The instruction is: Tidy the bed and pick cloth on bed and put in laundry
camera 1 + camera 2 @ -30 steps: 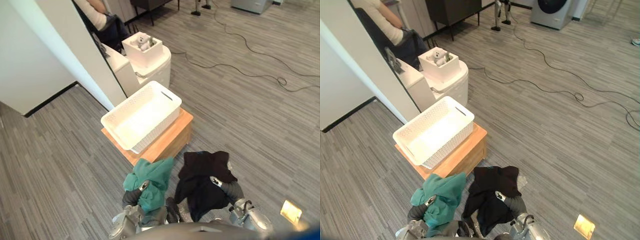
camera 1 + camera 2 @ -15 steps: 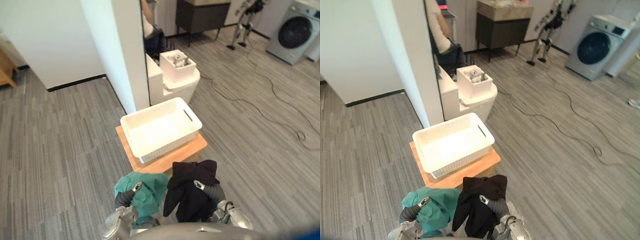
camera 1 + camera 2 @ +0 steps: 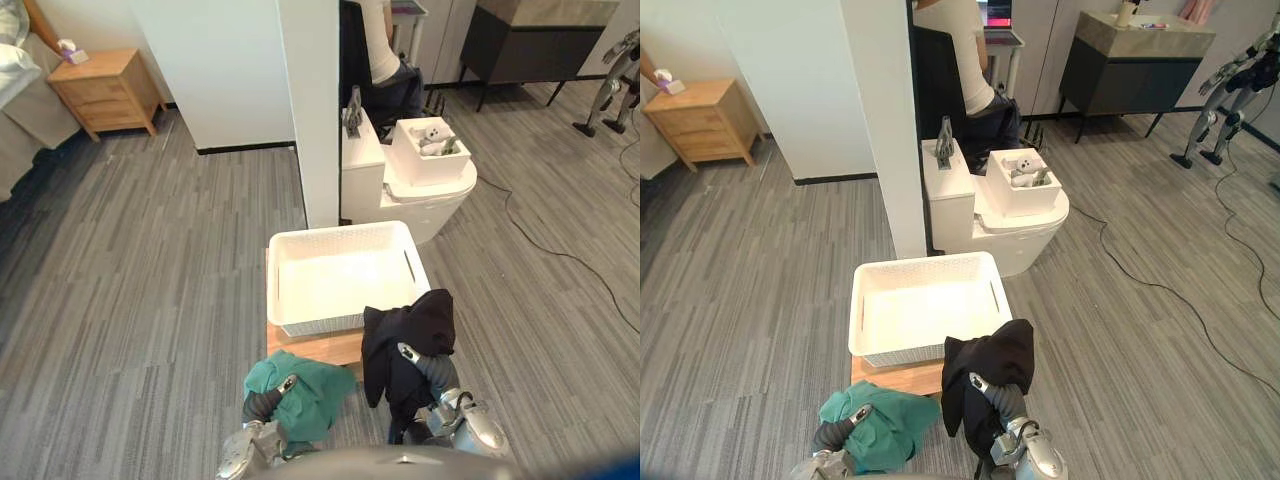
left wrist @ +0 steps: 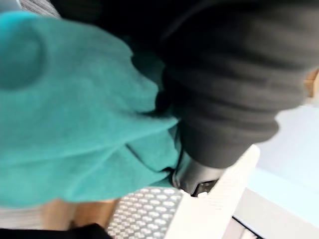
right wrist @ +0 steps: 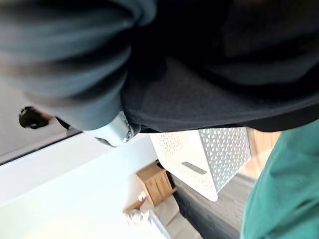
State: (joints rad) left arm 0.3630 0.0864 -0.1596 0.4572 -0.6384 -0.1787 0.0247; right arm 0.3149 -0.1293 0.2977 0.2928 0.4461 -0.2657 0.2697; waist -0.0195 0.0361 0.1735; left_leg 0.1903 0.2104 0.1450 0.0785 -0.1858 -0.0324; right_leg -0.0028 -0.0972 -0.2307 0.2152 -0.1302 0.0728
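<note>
The green cloth (image 3: 305, 398) is bunched over the robot's left hand (image 3: 285, 384), low and close in, just in front of the near edge of the wooden stand (image 3: 335, 348). To its right, the black cloth (image 3: 410, 330) is draped over the right hand (image 3: 408, 353) and held higher. Its top fold overlaps the near right corner of the white laundry basket (image 3: 283, 275), though I can't tell whether it touches the rim. Each hand is so buried in its cloth that I cannot tell how it is gripping (the wrist views show cloth bunched against the dark ribbed covers).

The basket sits on the wooden stand, with its perforated walls and a slot handle on its right side. Just beyond it stands a white wall end (image 3: 312, 110). Right of that is a white toilet (image 3: 1025, 235) with a small white box (image 3: 1021, 184) resting on its lid. A person (image 3: 958, 55) is seated further back, behind the wall. At the far left is a wooden nightstand (image 3: 105, 88), and at the far right a dark cabinet (image 3: 1135, 62). A black cable (image 3: 1160, 295) trails across the grey plank floor (image 3: 130, 280) on the right.
</note>
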